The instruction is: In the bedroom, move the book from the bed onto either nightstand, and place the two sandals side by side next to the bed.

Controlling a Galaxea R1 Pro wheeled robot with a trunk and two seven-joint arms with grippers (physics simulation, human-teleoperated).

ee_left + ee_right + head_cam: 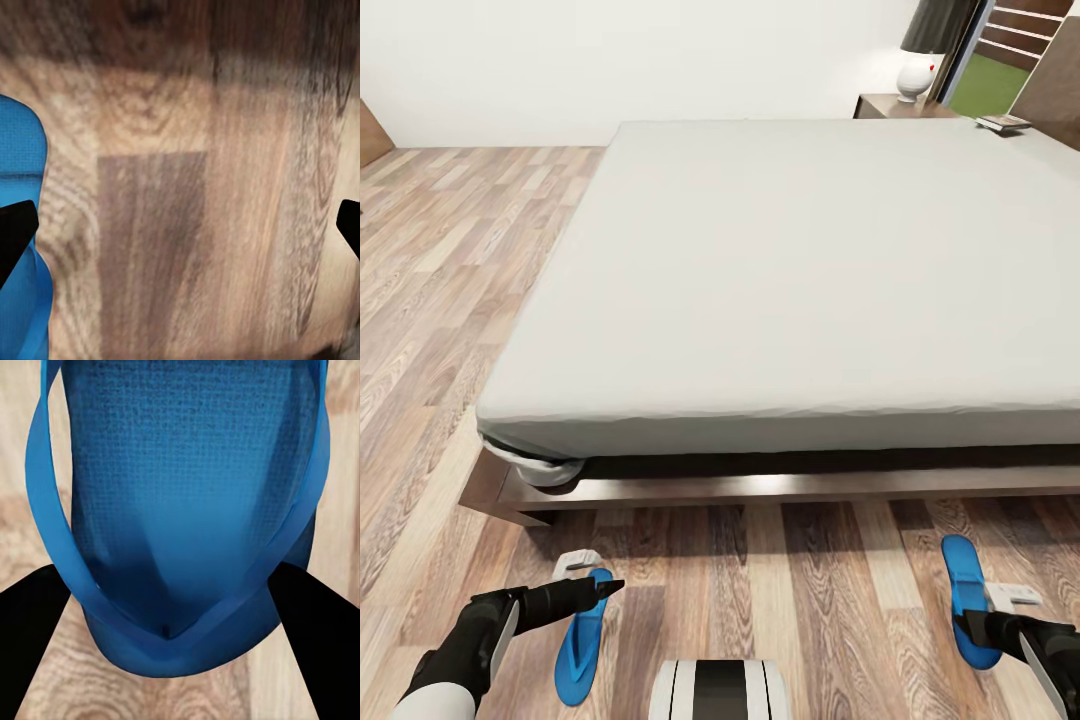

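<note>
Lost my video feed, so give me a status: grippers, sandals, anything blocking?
Right gripper open, straddling right sandal. Left gripper open beside left sandal. Sandals far apart on floor. Nothing blocking.

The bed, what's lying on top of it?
On the bed a small book lies at the far corner near the lamp. The rest of the white mattress looks bare. Under the bed it is dark, so nothing can be told there.

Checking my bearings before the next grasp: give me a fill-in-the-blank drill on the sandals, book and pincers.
1. Both blue sandals, the left sandal and the right sandal, lie on the ____.
2. The book rests on the ____ near the lamp.
3. The right pincer straddles a sandal's ____.
4. The left pincer has bare ____ between its fingers.

Missing: floor; bed; straps; floor
</note>
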